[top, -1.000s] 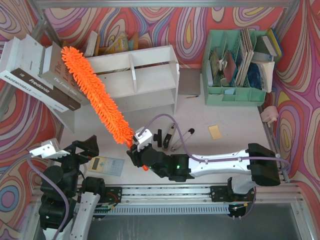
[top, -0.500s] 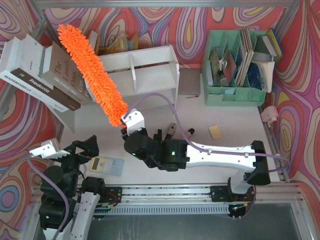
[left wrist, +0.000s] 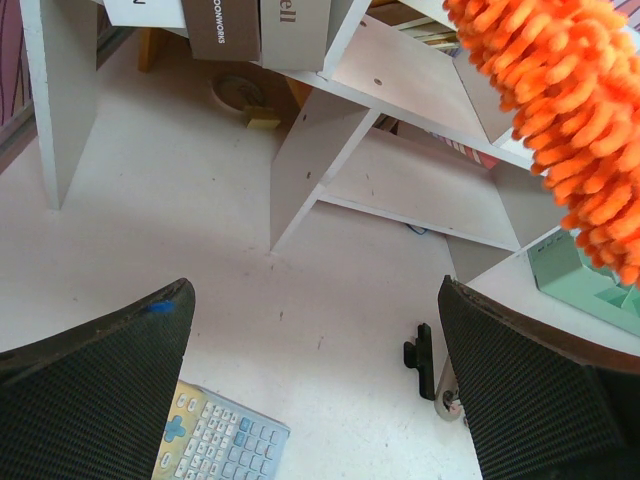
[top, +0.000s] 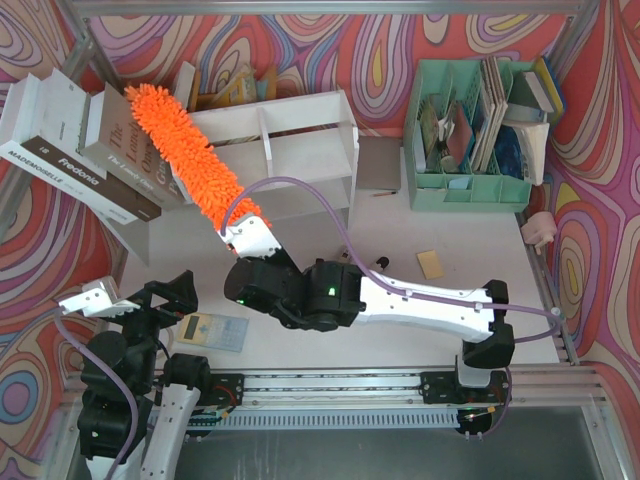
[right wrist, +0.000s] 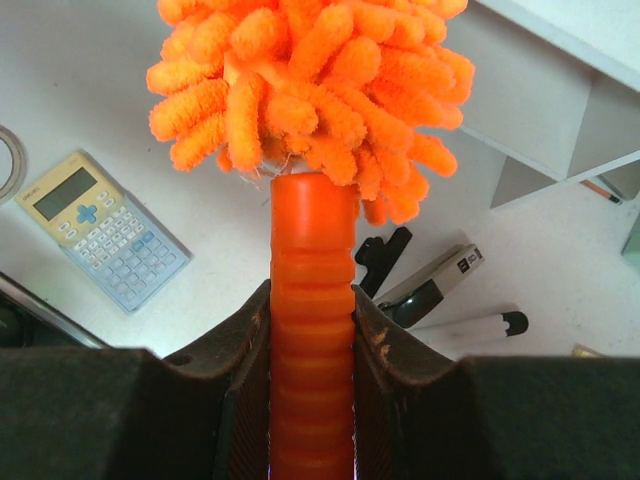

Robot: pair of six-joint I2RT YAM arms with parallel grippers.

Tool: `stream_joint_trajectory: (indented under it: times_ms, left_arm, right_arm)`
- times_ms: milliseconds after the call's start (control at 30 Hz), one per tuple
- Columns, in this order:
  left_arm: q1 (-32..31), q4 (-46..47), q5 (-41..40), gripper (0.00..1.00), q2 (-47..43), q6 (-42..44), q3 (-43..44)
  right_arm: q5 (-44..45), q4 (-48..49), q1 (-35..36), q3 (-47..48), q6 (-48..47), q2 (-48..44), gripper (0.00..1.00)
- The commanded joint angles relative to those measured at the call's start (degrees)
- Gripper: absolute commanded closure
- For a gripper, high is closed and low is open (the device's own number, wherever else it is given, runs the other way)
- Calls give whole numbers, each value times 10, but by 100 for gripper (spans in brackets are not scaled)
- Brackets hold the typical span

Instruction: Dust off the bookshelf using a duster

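White table (top: 480, 240): right pincer (right wrist: 311, 300), clamping duster (top: 185, 155), has advanced toward bookshelf (top: 290, 160); left pincer (left wrist: 315, 330) gapes wide.

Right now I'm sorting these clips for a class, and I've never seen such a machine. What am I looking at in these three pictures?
Two robot arms are bolted at the near edge of a table. The wide picture looks down from above and behind them. The other two pictures come from a camera on each wrist. The right hand is shut on the orange handle of a fluffy duster, whose head reaches over the left end of the white bookshelf. The left hand hangs open and empty near a calculator. The table also holds a green file organiser and, on the left, some leaning books.
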Motion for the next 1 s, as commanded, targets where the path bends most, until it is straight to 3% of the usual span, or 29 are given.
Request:
stream_joint_trajectory:
  times_ms: [0, 500, 967]
  left_arm:
    - [2, 14, 1, 1, 5, -1, -6]
    - [2, 14, 0, 1, 3, -1, -6]
    - [2, 14, 2, 1, 2, -1, -6]
  right_arm:
    - [19, -58, -2, 69, -24, 17, 100]
    - [52, -136, -3, 121, -44, 44, 100]
    - [186, -252, -36, 80, 116, -39, 100]
